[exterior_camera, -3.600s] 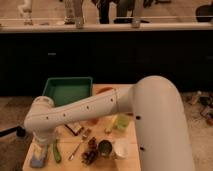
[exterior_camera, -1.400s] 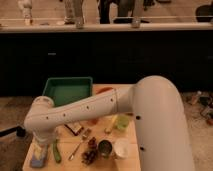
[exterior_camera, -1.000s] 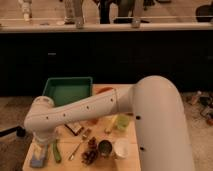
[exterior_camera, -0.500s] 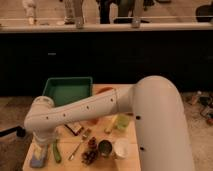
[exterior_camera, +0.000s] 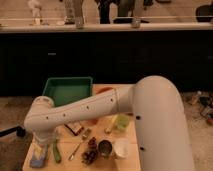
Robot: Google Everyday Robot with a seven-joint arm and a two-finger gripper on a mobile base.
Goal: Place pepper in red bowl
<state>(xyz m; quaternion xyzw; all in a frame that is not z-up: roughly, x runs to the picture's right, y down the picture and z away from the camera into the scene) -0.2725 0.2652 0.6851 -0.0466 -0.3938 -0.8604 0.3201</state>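
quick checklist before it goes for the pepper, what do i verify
1. Pepper located: ok, lying at the front left of the table.
2. Gripper near it: ok, low at the left end of the arm, just left of the pepper.
3. Gripper lined up over the pepper: cannot tell.
4. Red bowl located: ok, a sliver shows behind the arm, right of the green tray.
5. Bowl has room: cannot tell, mostly hidden.
6. Space around the pepper: ok, the spoon lies apart on its right.
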